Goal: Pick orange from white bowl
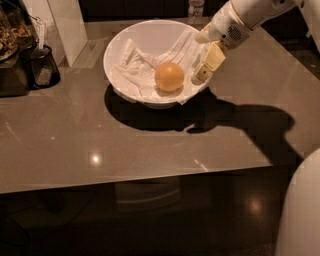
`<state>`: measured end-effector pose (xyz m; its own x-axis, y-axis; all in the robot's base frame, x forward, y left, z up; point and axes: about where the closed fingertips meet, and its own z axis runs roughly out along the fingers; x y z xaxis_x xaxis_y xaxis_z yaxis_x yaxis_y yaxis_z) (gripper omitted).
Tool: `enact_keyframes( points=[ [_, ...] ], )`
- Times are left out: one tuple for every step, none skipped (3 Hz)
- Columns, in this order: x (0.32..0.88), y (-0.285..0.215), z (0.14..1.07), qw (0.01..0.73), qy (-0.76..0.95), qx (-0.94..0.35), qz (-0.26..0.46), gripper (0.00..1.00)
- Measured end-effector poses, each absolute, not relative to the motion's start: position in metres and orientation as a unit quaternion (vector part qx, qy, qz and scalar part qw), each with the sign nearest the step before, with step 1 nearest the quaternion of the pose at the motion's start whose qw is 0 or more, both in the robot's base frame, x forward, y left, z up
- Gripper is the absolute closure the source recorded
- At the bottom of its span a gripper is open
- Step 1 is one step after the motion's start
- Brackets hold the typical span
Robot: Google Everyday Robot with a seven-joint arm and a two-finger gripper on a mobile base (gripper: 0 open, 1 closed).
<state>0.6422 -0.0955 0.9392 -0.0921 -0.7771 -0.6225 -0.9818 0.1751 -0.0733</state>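
1 orange [169, 76] is sitting on the napkin [134, 75] in the white bowl [120, 37] on the counter [150, 155]. The gripper [200, 57] is hovering over the bowl's right rim, fingers spread and empty. Dropping from here is risking a knock on the rim, tipping the bowl.

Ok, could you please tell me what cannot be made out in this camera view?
Tool, at the right rim of the white bowl: this single camera view cannot show whether it touches the rim.
Orange: its underside is hidden by the crumpled napkin and the bowl wall.
Dark cup, far left: its contents are lost in shadow.
Object behind the bowl: cut off by the top edge.
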Motion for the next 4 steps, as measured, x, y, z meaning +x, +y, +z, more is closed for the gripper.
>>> enact_keyframes(
  points=[
    [0.646, -0.093, 0.936, 0.287, 0.716, -0.606, 0.194, 0.0],
    [0.652, -0.068, 0.921, 0.279, 0.702, -0.617, 0.223, 0.0],
    [0.653, -0.066, 0.92, 0.278, 0.701, -0.617, 0.225, 0.18],
    [0.655, -0.063, 0.917, 0.28, 0.7, -0.616, 0.228, 0.18]
  ],
)
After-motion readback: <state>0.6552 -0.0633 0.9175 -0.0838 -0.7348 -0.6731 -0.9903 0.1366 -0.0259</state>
